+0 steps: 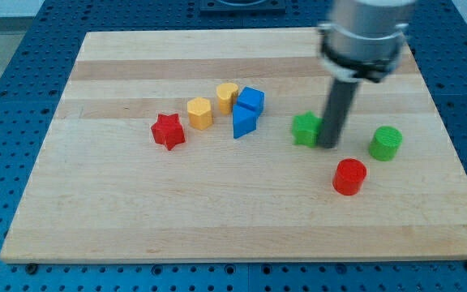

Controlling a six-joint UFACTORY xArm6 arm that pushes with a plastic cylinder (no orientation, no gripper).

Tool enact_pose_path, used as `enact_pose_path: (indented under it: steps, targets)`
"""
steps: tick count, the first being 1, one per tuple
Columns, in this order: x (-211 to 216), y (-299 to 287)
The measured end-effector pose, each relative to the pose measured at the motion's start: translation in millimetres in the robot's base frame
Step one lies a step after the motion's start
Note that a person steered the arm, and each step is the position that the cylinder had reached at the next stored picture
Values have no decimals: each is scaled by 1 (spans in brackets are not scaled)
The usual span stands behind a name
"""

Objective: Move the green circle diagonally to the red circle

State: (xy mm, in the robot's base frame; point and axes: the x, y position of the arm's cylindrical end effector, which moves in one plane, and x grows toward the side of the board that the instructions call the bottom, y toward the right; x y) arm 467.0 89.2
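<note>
The green circle (386, 143) stands on the wooden board at the view's right. The red circle (349, 177) stands below and to the left of it, apart from it. My tip (328, 145) rests on the board between the green star (305, 129) and the green circle. It is right next to the star's right side and well left of the green circle. It is above and a little left of the red circle.
A red star (168, 131), a yellow hexagon (199, 113), a yellow block (227, 96), a blue cube (251, 100) and a blue triangle (244, 122) sit in a cluster at the board's middle left. The board's right edge (452, 154) is near the green circle.
</note>
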Motion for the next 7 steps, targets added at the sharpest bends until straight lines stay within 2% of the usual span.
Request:
enact_pose_path:
  steps: [1,3,4,5,7]
  targets:
    - [22,-68]
    - [25,48]
    - [24,59]
    - [34,94]
    - [-21,170]
